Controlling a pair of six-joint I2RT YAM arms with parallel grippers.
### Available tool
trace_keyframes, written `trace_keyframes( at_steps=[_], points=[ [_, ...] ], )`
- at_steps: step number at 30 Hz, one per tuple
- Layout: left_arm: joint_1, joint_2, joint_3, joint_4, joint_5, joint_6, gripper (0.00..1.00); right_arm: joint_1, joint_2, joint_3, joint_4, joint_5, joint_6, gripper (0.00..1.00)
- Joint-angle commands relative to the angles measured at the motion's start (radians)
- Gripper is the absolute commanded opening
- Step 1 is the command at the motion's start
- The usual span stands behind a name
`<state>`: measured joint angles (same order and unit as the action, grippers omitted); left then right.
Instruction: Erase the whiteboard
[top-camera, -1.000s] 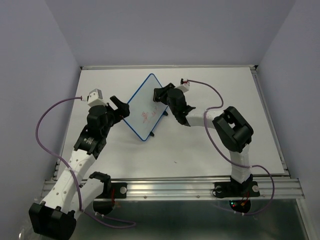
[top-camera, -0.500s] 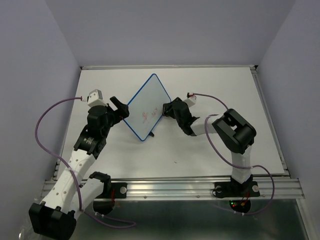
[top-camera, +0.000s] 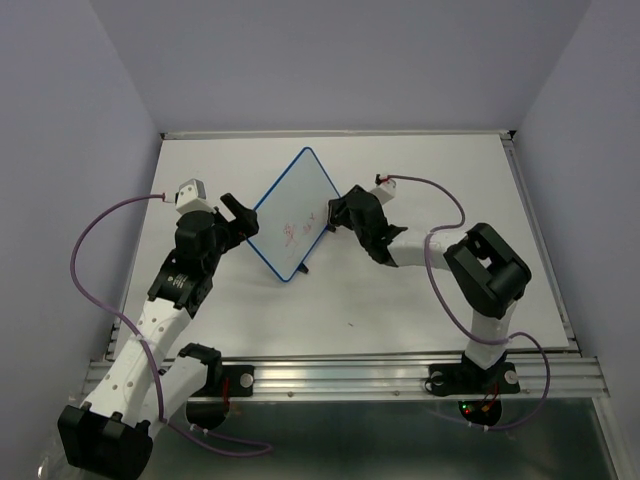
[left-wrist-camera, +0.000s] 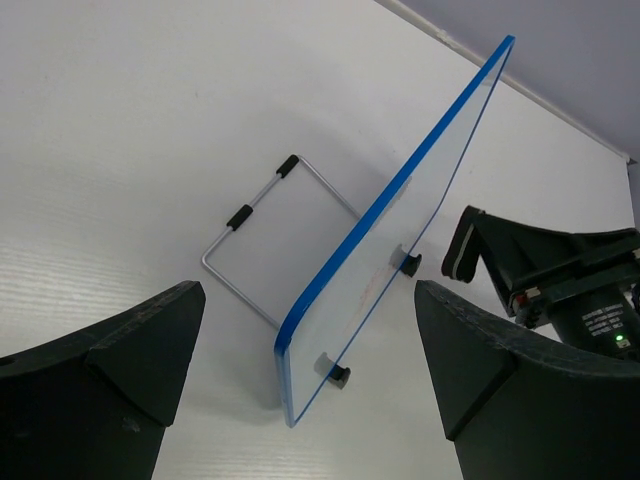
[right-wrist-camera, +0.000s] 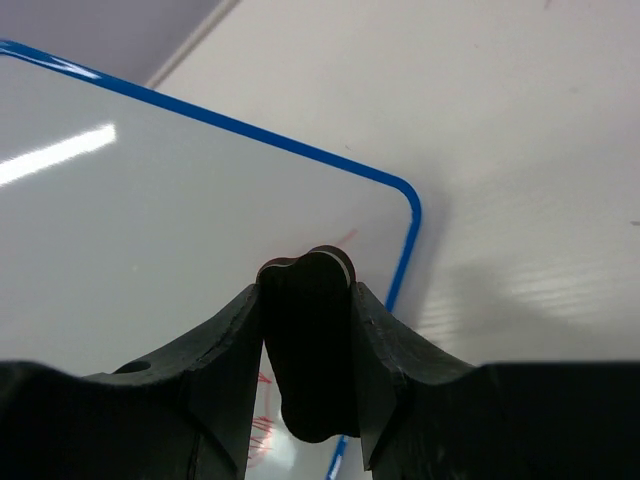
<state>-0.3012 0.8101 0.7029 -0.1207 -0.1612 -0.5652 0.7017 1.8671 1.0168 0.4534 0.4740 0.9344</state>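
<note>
- Top view is coming through bright and even for me. Light falls from overhead, the white table (top-camera: 420, 290) is nearly washed out, and there is only a faint soft shadow by the foot of the whiteboard (top-camera: 295, 215).
- The near strip of that view is dimmer, grey metal.
- Left wrist feed: the board's edge is crisp, while the left fingers (left-wrist-camera: 100, 390) are dark, soft-edged masses in the bottom corners.
- Right wrist feed: I see a white glare streak across the board's upper left, and a grey shadow on the table right of its rim.
- The right fingers (right-wrist-camera: 215, 390) and the eraser (right-wrist-camera: 305, 340) read as near-black, blurred silhouettes.
</note>
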Motion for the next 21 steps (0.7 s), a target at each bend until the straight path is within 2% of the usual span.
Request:
trace_keyframes(
  at_steps=[1, 10, 15, 21],
  points=[
    [-0.004, 0.000, 0.041, 0.033, -0.004, 0.008, 0.99, 0.009, -0.034, 0.116, 0.044, 0.072, -0.045, 0.01],
    [-0.004, 0.012, 0.041, 0.047, 0.023, 0.001, 0.99, 0.009, 0.099, 0.180, 0.137, 0.049, 0.099, 0.01],
    [-0.004, 0.003, 0.046, 0.044, 0.037, 0.013, 0.99, 0.009, 0.182, 0.132, 0.251, 0.028, 0.190, 0.01],
    [-0.004, -0.014, 0.047, 0.027, 0.032, 0.024, 0.99, 0.009, 0.205, 0.051, 0.280, 0.057, 0.230, 0.01]
  ],
)
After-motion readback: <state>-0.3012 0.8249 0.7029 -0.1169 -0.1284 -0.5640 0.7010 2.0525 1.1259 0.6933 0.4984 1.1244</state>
